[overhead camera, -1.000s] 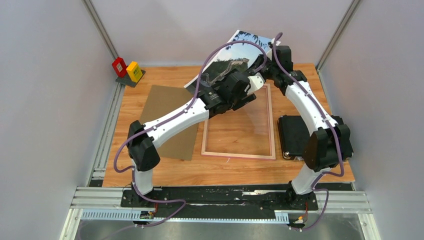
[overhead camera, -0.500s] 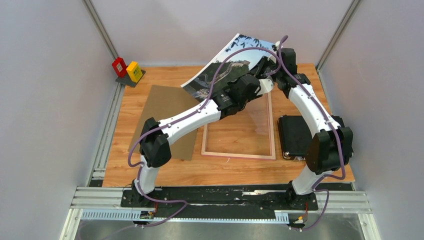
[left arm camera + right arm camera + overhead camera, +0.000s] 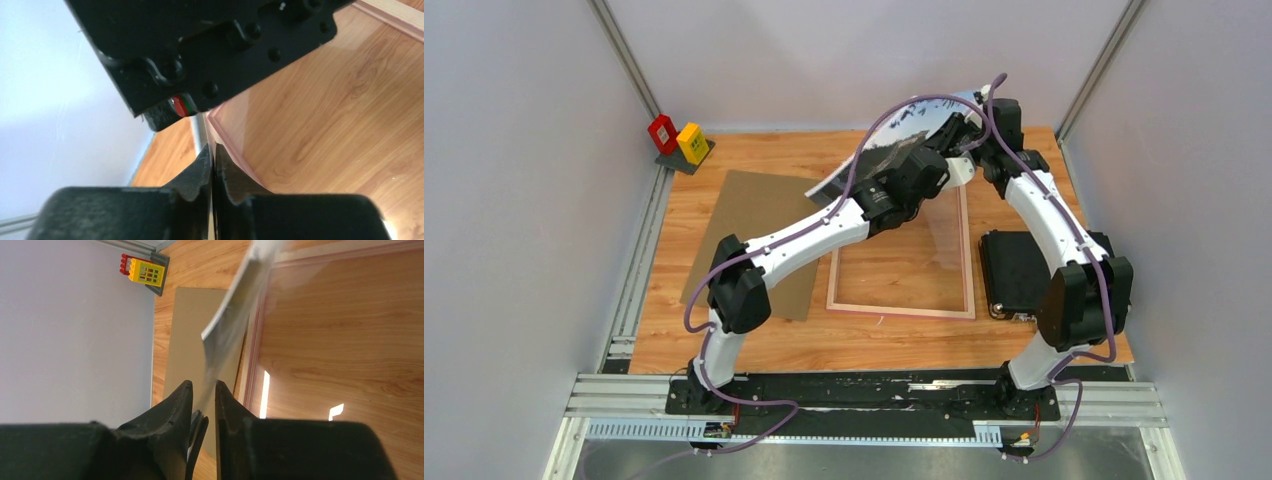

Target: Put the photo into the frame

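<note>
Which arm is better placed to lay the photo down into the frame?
Probably left: left gripper pinches the photo just above a corner of the frame; right gripper is letting go of it right alongside.

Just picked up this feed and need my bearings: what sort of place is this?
Probably a lab robot test cell: plain grey partition walls close in on three sides, aluminium-profile framing runs along the near edge, and the work surface is a wood-top table.

Soft even light is filling everything — the frame (image 3: 330, 340) is bouncing two glare patches, the photo (image 3: 235, 310) is smearing out of focus.
</note>
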Robot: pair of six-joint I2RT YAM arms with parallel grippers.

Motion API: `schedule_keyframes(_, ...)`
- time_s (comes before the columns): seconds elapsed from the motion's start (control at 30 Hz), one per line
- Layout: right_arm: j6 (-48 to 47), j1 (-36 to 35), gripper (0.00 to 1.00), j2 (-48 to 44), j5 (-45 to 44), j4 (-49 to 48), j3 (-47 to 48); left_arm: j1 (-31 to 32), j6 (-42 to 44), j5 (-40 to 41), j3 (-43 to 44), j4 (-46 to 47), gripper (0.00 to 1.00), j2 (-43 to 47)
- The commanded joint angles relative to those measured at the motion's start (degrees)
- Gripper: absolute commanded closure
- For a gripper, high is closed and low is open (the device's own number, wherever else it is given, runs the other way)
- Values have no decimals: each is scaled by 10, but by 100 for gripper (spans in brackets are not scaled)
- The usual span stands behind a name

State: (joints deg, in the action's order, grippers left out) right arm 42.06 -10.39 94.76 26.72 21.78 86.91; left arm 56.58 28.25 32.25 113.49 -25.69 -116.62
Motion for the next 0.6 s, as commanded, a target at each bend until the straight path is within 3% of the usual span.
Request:
schedule_keyframes(0.0, 7, 3, 75, -41, 11, -36, -6, 5, -15, 6, 37, -7, 97, -10)
schedule_keyframes(0.1, 7, 4, 68, -48, 11, -38, -10, 4, -24, 1, 37, -14, 100, -9)
schedule_keyframes(0.27, 7, 12, 47, -59, 9, -39, -15, 5, -36, -12, 36, -24, 100, 3)
schedule_keyframes(0.4, 7, 29, 21, -75, 10, -38, -16, 5, -50, -34, 43, -44, 100, 21)
schedule_keyframes(0.57, 8, 63, 0, -101, 9, -38, -21, 4, -71, -57, 65, -72, 100, 37)
